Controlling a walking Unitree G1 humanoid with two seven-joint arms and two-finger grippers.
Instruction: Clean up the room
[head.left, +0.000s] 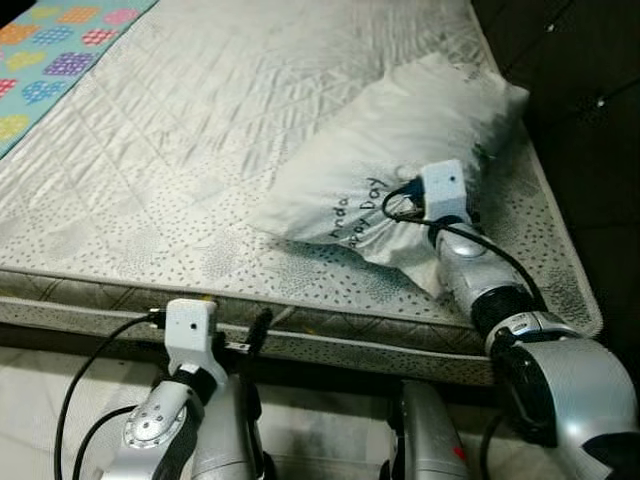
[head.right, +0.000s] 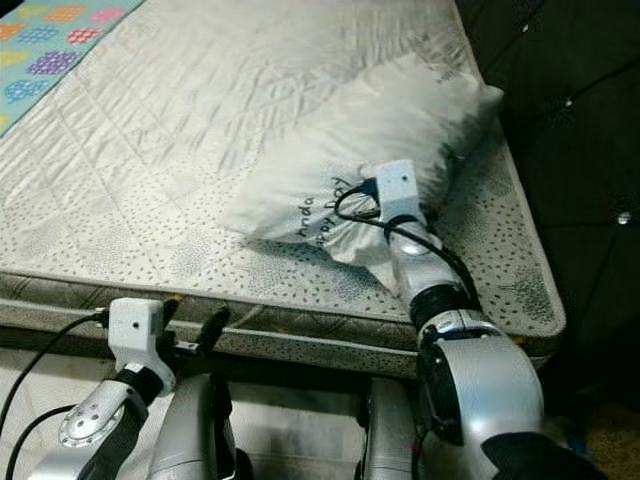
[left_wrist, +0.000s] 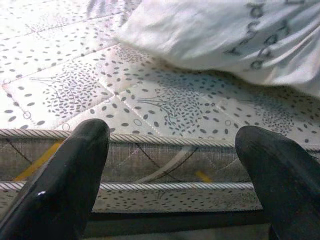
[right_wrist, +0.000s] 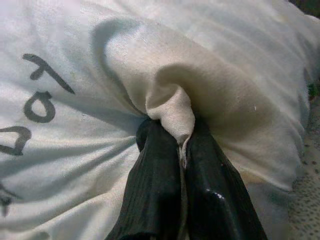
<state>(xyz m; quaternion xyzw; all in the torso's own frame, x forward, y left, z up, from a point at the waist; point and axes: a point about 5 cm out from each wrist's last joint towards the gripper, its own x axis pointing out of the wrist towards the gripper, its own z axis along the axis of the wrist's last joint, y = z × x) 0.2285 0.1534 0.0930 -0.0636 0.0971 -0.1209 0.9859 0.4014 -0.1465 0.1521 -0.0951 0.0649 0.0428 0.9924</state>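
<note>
Our right end effector (right_wrist: 181, 150) is pinched together on a fold of the pillow's (head.left: 400, 150) white cover, the cloth bunched up between the two black fingers (right_wrist: 150, 195). We reach it across the near right part of the mattress (head.left: 180, 170), and the pillow lies directly ahead of and around those fingertips, resting on the mattress surface toward its right side, with dark lettering printed on the end nearest us.

Our left end effector (left_wrist: 172, 165) hangs low at the near edge of the mattress, its two fingers (left_wrist: 65, 180) spread apart with nothing between them; they point at the piped side seam. The pillow sits up and to the right of it, apart from it, and its near corner appears beyond the fingertips in the left wrist view.

We count one pillow and one mattress. At the far left corner of the bed we see one patterned sheet (head.left: 50, 50) with coloured patches on a light blue ground. A dark padded panel (head.left: 590, 120) runs along the right side of the bed. Black cables (head.left: 90, 370) loop from each wrist camera housing.
</note>
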